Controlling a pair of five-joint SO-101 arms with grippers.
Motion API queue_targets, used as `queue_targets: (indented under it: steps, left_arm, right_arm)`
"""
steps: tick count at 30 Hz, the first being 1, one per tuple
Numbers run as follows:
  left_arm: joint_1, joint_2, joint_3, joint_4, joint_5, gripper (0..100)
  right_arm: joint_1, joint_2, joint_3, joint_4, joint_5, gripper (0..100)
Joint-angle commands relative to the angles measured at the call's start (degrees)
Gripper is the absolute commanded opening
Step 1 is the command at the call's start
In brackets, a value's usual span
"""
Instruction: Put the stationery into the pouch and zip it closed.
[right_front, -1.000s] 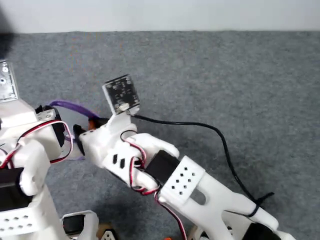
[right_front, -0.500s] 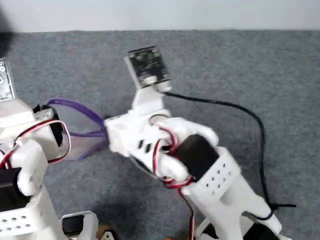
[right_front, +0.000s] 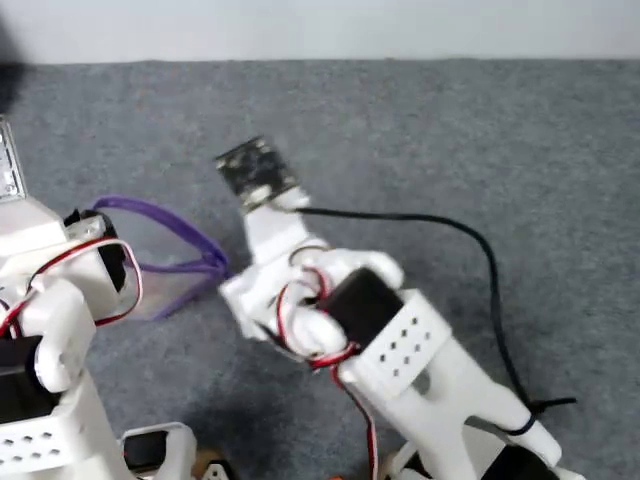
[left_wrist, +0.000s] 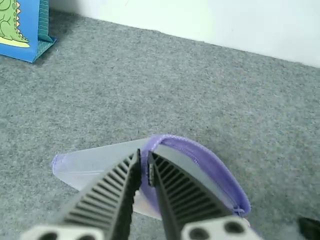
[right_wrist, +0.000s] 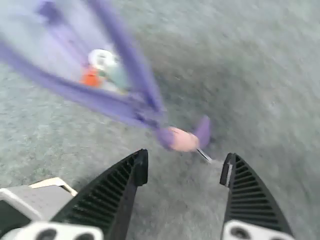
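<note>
Just off the end of the pouch, its pink pull lies squarely ahead of the right gripper, jaws spread wide; the left gripper pinches the rim.

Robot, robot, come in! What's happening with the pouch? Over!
Left gripper shut on pouch rim. Right gripper open at zipper pull, not touching. Stationery inside, pouch unzipped. Nothing blocking the pull.

Past the right arm the grey mat lies open, crossed by a black cable. The pouch is hemmed in between that arm and the left arm. The left gripper pinches its purple rim, and the right gripper hangs spread above the zip pull. A blue bag stands by the wall.
</note>
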Motion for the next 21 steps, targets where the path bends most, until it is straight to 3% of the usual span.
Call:
queue_targets:
  steps: [1,15,18,21]
  left_arm:
    - [-0.18,0.35,1.27,1.14,1.05,1]
    - [-0.18,0.35,1.45,0.35,0.97,1]
    - [-0.18,0.35,1.45,0.35,0.97,1]
    - [-0.18,0.35,1.45,0.35,0.97,1]
  right_arm:
    - [-2.33,0.57,1.67,-6.20,2.46,23.8]
    - [-0.57,1.71,21.19,-24.48,4.75,23.2]
    - [1.80,1.71,23.47,-27.30,4.75,16.7]
    - [4.26,1.36,23.74,-28.44,4.75,4.1]
